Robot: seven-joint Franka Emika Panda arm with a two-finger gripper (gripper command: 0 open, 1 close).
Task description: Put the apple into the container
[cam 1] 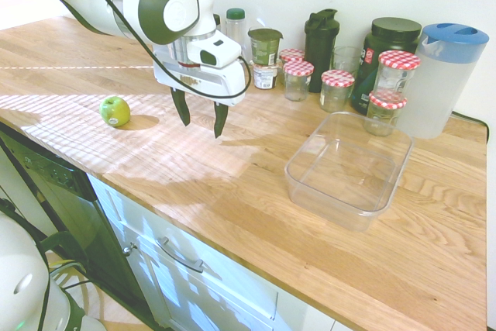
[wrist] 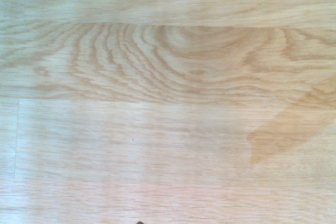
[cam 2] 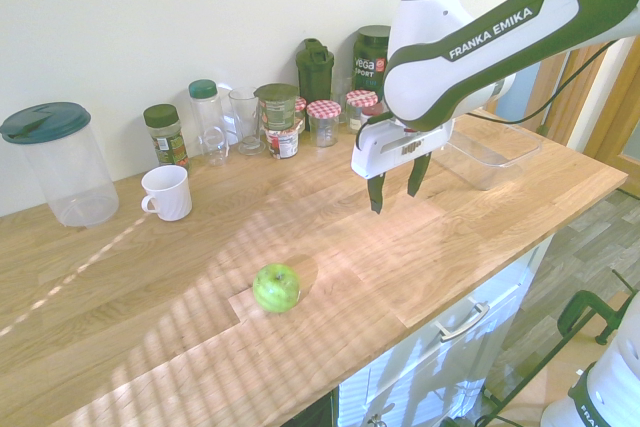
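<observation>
The green apple (cam 1: 115, 111) (cam 2: 276, 287) rests on the wooden counter near its front edge. The clear shallow container (cam 1: 349, 168) (cam 2: 490, 153) stands empty further along the counter. Between them my gripper (cam 1: 201, 120) (cam 2: 397, 187) hangs above the bare wood, fingers pointing down and open with nothing between them. It is a hand's width or more from the apple, on the container's side. The wrist view shows only wood grain.
Along the wall stand jars with red-checked lids (cam 1: 337, 87), a dark shaker bottle (cam 1: 321, 38), a dark tub (cam 1: 385, 60), glasses and a blue-lidded pitcher (cam 1: 439, 79) (cam 2: 58, 162). A white mug (cam 2: 166, 192) sits beyond the apple. The counter edge (cam 1: 232, 246) drops to drawers.
</observation>
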